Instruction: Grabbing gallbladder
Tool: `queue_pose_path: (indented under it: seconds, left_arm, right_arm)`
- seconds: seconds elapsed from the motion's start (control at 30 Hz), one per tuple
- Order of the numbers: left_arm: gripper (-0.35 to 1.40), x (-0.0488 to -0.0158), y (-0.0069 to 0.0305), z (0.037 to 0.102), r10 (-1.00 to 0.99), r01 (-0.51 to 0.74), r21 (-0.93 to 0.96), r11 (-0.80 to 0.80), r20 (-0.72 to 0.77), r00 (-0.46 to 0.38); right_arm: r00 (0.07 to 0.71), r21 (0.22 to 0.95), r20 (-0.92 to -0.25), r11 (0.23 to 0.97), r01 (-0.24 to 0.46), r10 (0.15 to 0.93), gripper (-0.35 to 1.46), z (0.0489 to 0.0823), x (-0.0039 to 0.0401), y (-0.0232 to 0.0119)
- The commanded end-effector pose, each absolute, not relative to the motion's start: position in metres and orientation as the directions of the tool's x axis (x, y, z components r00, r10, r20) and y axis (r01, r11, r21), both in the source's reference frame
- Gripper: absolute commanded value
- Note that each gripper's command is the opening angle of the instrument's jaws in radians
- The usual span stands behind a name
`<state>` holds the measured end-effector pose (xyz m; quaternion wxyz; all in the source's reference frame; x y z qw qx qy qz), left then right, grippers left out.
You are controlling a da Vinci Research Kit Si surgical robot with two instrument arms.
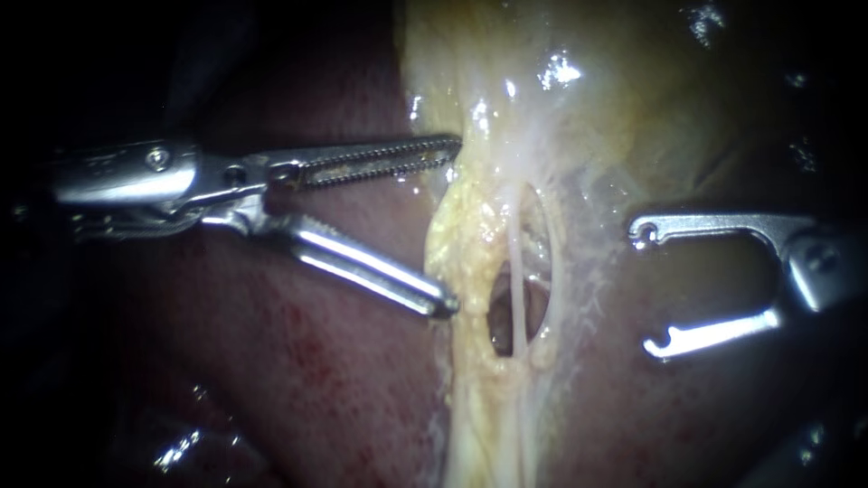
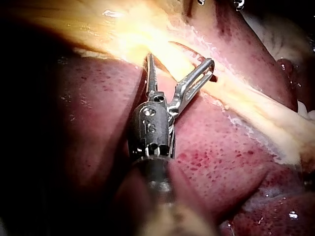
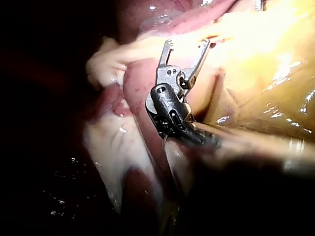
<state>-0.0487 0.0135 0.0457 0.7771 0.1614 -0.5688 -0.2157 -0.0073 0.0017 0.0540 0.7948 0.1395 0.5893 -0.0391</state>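
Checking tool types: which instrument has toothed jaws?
The left instrument: teeth line one of its open jaws. The right instrument has smooth, hook-tipped jaws.

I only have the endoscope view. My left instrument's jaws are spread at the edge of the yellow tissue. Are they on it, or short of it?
Observer: In the left wrist view the left instrument has its toothed jaw lying over the reddish liver, with only the tip reaching the yellow tissue band's edge. The slotted jaw stands apart and nothing is gripped. I cannot confirm firm contact.
Operator: And the right instrument, is it holding anything?
Observer: No. The right wrist view shows the right instrument with its jaws open. The hooked tips point at the band's edge, and only reddish liver shows in the gap between them.
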Motion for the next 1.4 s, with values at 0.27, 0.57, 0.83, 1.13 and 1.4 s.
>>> queue_pose_path:
  seconds: [0.27, 0.57, 0.83, 1.13, 1.4]
  left_arm:
    - [0.36, -0.0493, 0.0127, 0.0456, -0.601, 0.201, 0.566, 0.799, 0.756, 0.258]
    - [-0.16, -0.0493, 0.0128, 0.0457, -0.639, 0.232, 0.596, 0.769, 0.724, 0.258]
    - [-0.35, -0.0490, 0.0127, 0.0457, -0.648, 0.236, 0.604, 0.761, 0.715, 0.261]
    - [-0.35, -0.0490, 0.0126, 0.0457, -0.648, 0.236, 0.603, 0.762, 0.716, 0.261]
    - [-0.35, -0.0489, 0.0125, 0.0456, -0.648, 0.236, 0.603, 0.762, 0.716, 0.261]
  right_arm:
    - [0.302, 0.176, -0.948, 0.958, 0.226, 0.102, 0.60, 0.0541, -0.0073, 0.0017]
    - [0.302, 0.175, -0.948, 0.958, 0.227, 0.102, 0.60, 0.0541, -0.0073, 0.0017]
    - [0.302, 0.175, -0.948, 0.958, 0.226, 0.102, 0.59, 0.0541, -0.0073, 0.0017]
    - [0.302, 0.175, -0.948, 0.958, 0.226, 0.102, 0.59, 0.0541, -0.0073, 0.0017]
    - [0.302, 0.175, -0.948, 0.958, 0.226, 0.102, 0.59, 0.0541, -0.0073, 0.0017]
